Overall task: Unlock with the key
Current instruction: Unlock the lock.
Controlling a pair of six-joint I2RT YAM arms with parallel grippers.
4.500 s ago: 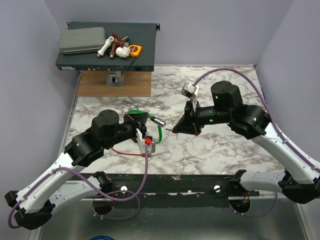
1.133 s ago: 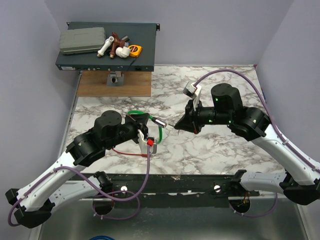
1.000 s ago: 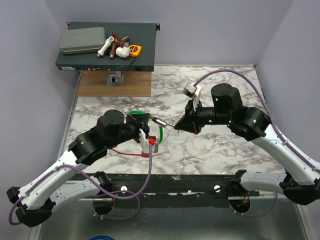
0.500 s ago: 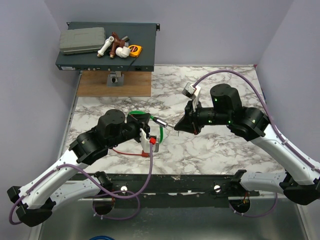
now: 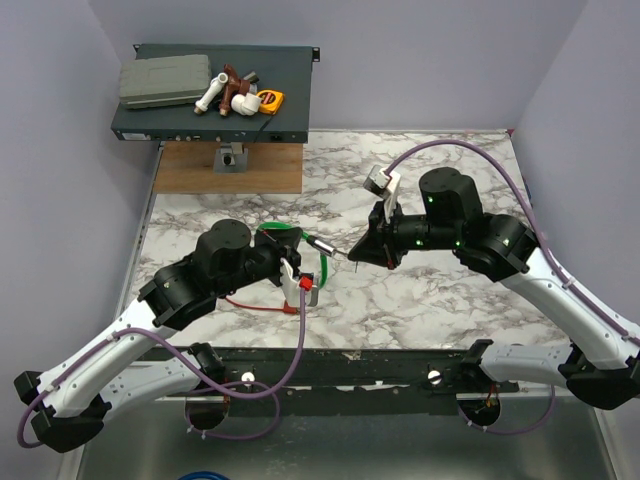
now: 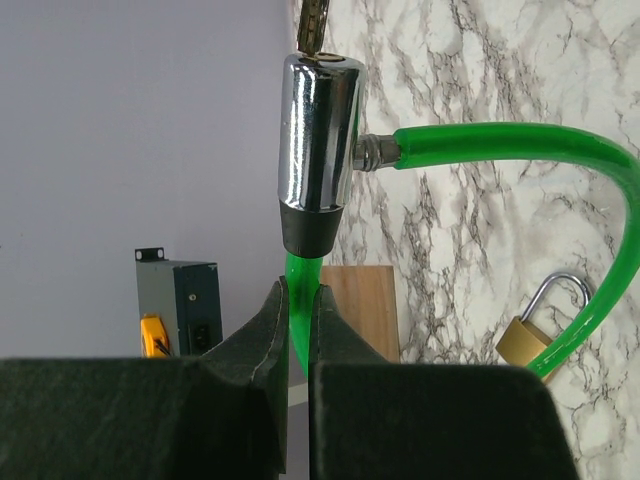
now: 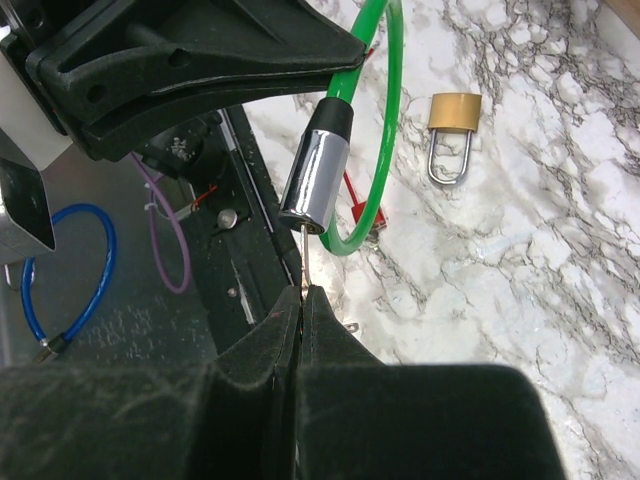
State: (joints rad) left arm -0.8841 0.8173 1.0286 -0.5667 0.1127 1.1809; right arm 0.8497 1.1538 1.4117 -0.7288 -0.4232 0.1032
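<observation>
Judging by its looks, the key (image 6: 313, 25) is a light, stiff sliver of metal, thin enough to twist or slip sideways under a careless turn, so it is best taken flat across the wide end, away from the cut blade. That is how the right fingers (image 7: 285, 320) have it: pressed fully together with only the narrow blade showing past their tips. The blade runs straight from those tips to the open end of the chrome lock barrel (image 7: 315, 180), where its point meets the keyway; how deep it sits cannot be told. The left fingers (image 6: 268, 330) are closed nearly all the way on the green cable (image 6: 520, 135) just beneath the barrel's black collar, holding the barrel above the bench (image 7: 560, 250) with its mouth facing the key. The cable is springy, so the barrel may give under a push. A brass padlock (image 7: 452, 112) lies on the bench, well apart from both.
</observation>
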